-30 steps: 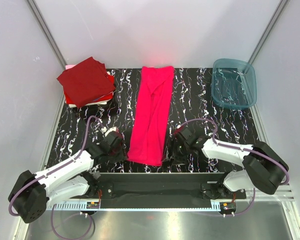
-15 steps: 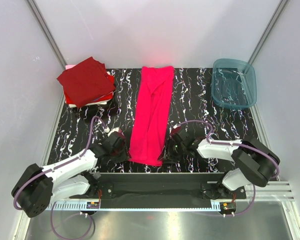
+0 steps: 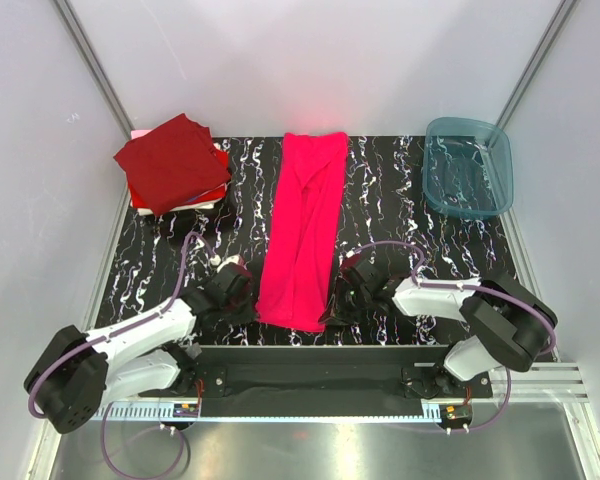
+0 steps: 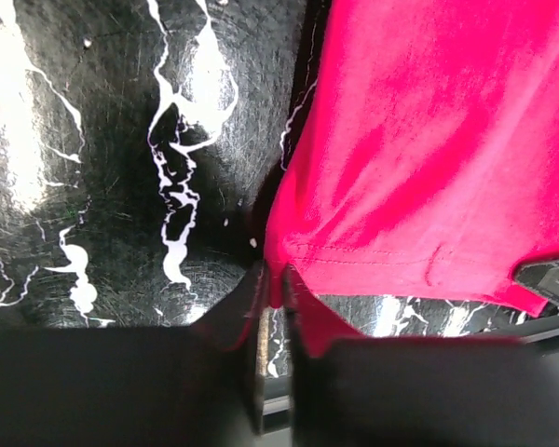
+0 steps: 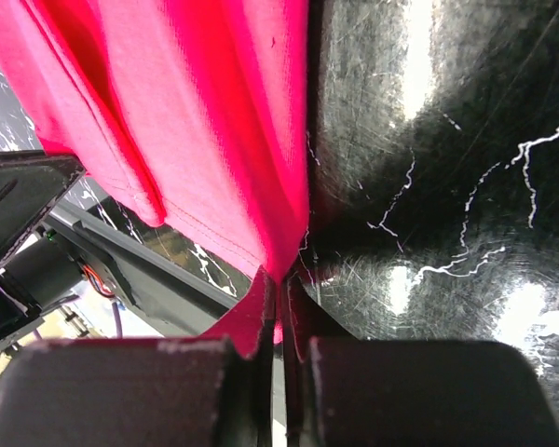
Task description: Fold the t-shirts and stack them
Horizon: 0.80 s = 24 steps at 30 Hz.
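A magenta-pink t-shirt, folded lengthwise into a long strip, lies down the middle of the black marbled table. My left gripper is shut on the strip's near left corner. My right gripper is shut on the near right corner. Both corners are pinched between dark fingers just above the table. A stack of folded t-shirts, dark maroon on top with red and white beneath, sits at the far left.
A teal translucent plastic bin stands at the far right corner. The black base rail of the arms runs along the near edge. White walls enclose the table on three sides.
Both grippers moved inward to the near hem of the pink t-shirt and closed on its two corners. The shirt's near edge is slightly bunched.
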Available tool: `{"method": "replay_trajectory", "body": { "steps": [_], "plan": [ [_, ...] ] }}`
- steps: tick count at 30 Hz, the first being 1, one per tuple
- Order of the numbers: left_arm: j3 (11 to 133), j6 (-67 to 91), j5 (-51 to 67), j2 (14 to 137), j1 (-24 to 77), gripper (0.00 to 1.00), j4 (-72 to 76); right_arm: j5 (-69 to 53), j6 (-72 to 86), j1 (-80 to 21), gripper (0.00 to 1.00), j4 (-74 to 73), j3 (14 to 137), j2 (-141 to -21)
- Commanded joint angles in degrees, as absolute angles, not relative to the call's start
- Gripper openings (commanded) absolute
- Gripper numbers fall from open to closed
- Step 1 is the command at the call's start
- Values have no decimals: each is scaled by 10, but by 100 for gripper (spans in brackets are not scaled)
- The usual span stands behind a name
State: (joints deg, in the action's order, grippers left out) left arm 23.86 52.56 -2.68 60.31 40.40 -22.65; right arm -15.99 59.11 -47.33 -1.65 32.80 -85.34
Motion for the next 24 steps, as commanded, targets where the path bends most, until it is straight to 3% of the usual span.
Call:
{"method": "replay_trajectory", "body": {
  "steps": [1,2,5,13,17,24],
  "plan": [
    [236,519,-20,603,403,5,-214,-153,584,-480,0,-11,329,-830],
    [236,519,-18,600,403,0,-214,-152,583,-480,0,-15,329,-824],
    [240,531,-20,575,415,0,-228,-133,573,-480,0,-61,330,-783],
    [299,669,-82,505,574,0,-331,-87,551,-480,0,-261,336,-616],
    [350,706,-112,527,649,0,-373,-96,541,-480,0,-324,320,-558],
    [474,658,-144,605,656,0,-459,-89,533,-480,0,-347,342,-534]
  ]
}}
